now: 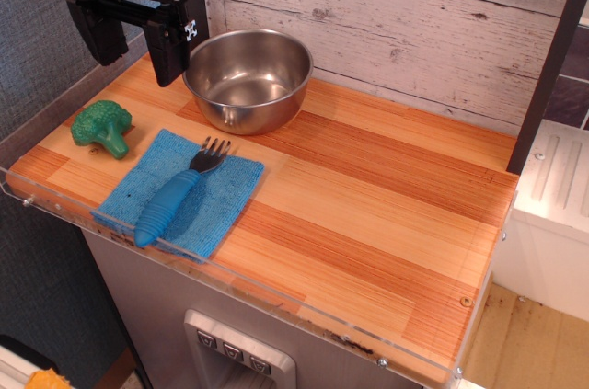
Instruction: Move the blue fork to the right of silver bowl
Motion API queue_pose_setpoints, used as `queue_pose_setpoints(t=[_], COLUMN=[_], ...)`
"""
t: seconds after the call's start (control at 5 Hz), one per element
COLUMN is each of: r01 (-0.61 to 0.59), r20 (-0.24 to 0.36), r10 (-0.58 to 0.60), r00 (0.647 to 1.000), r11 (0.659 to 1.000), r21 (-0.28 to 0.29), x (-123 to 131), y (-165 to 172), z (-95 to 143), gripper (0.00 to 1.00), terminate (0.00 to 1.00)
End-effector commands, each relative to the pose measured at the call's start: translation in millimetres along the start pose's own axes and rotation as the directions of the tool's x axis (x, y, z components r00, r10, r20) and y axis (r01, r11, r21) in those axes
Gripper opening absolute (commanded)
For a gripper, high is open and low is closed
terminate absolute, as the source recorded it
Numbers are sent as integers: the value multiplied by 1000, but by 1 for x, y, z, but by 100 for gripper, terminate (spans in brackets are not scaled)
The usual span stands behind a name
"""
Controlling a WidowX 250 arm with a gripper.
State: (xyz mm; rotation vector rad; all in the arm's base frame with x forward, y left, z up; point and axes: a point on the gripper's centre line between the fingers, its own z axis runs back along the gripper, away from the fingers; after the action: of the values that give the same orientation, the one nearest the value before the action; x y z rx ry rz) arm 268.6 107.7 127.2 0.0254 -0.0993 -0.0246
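Observation:
The blue fork (175, 192) lies diagonally on a blue cloth (184, 194) near the table's front left, its grey tines pointing up-right toward the silver bowl (248, 79). The bowl stands at the back of the wooden tabletop, empty. My black gripper (135, 51) hangs at the back left, just left of the bowl and well above and behind the fork. Its two fingers (168, 55) point down with a wide gap and nothing between them.
A green toy broccoli (103, 128) sits left of the cloth. A whitewashed plank wall runs behind the bowl. The wooden tabletop (386, 214) stretches to the right of the bowl, ending at a clear plastic edge. A dark post (550, 67) stands at the right.

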Motion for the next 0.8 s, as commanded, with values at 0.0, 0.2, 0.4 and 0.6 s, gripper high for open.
queue_pose_setpoints(t=[0.0,0.2,0.4,0.6], r01=[0,-25,-66,-85], r20=[0,-29,-50,-62], r10=[0,25,66,88], r00=[1000,999,997,994], r11=[1000,1000,998,995], r21=[0,-1,1,53], x=[0,-11,-33,-46], y=[0,-7,-14,-16], z=[0,-10,-31,-51], gripper=[100,100,100,100], terminate=[0,0,0,0])
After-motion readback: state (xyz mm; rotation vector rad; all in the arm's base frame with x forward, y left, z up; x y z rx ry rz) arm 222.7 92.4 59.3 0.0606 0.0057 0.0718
